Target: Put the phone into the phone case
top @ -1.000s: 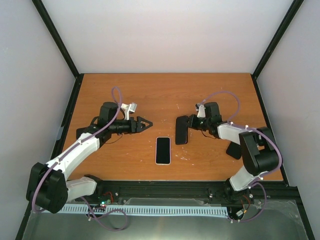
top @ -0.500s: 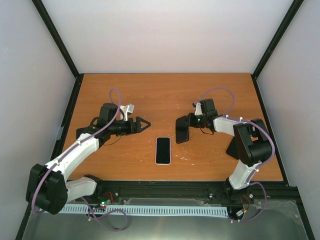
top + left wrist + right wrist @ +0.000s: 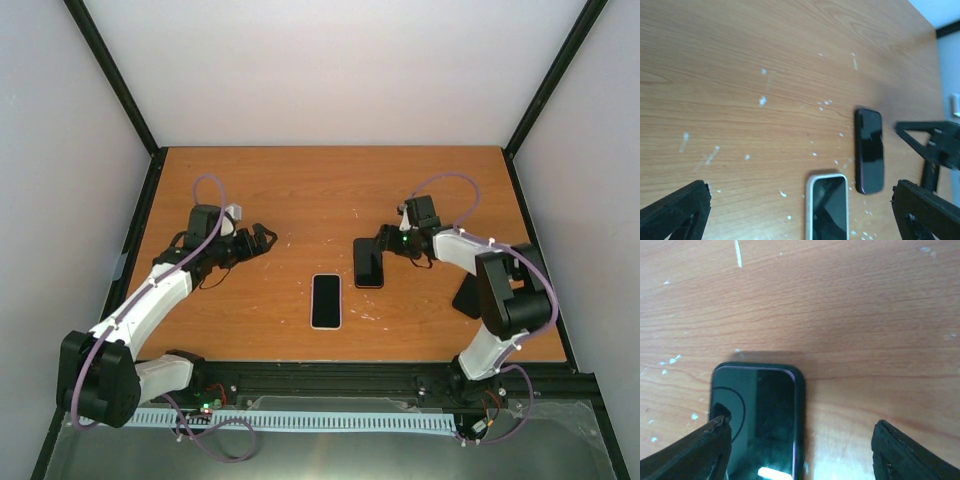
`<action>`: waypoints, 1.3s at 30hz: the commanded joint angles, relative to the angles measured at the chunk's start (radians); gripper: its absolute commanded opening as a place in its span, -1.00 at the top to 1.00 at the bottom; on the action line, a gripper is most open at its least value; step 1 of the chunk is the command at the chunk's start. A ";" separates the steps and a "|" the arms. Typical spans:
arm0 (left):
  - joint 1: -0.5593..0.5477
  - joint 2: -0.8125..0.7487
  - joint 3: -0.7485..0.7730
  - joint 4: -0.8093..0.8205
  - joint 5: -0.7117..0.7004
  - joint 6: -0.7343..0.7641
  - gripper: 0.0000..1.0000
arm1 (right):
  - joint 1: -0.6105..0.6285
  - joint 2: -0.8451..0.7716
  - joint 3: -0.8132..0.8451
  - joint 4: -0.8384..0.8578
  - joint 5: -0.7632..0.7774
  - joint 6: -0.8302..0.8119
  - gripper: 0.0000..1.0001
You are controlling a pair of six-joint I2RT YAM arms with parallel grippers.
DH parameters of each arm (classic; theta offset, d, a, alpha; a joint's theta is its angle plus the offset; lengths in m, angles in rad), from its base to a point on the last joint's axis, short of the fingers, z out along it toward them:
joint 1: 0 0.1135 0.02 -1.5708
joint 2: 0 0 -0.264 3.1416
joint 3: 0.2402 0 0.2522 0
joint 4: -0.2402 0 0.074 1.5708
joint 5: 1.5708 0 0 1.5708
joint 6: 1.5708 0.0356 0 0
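**Both slabs flat on the bench, both grippers spread**

A white-rimmed rectangular slab with a dark glossy face [image 3: 326,301] lies flat on the orange-brown wooden bench [image 3: 300,190], its long sides running away from the arm bases; a dark glossy rectangular slab with a purplish rim [image 3: 368,264] lies flat just to the right of the white-rimmed slab and a little farther from the bases, parallel to it, near but not touching; which of the two is the phone and which the case I cannot tell.

The right gripper [image 3: 383,243] sits low over the far end of the dark slab, beyond and to the right of the white-rimmed slab; its jaws stand apart and grasp nothing; in the right wrist view one of its fingers [image 3: 710,445] overlaps a corner of the dark slab, though whether it touches cannot be told.

The left gripper [image 3: 262,240] is well to the left of the white-rimmed slab and farther back, pointing toward it; its jaws are spread wide and hold nothing.

A small black block [image 3: 465,298] rests well to the right of the white-rimmed slab, partly hidden by the right arm.
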 commanded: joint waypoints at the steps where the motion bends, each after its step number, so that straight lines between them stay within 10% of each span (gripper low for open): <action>1: 0.022 0.013 0.056 -0.050 -0.199 -0.030 -0.99 | -0.006 -0.156 0.016 -0.125 0.045 0.050 -0.63; 4: 0.042 0.008 0.048 -0.044 -0.286 -0.075 -0.99 | -0.006 -0.263 -0.004 -0.181 0.063 0.079 -1.00; 29: 0.737 0.434 0.274 -0.052 -0.547 -0.142 -0.99 | -0.006 -0.563 -0.119 -0.189 -0.147 0.171 -1.00; 39: 0.739 0.539 0.222 0.039 -0.443 -0.181 -0.99 | -0.007 -0.521 -0.049 -0.464 0.418 0.250 -1.00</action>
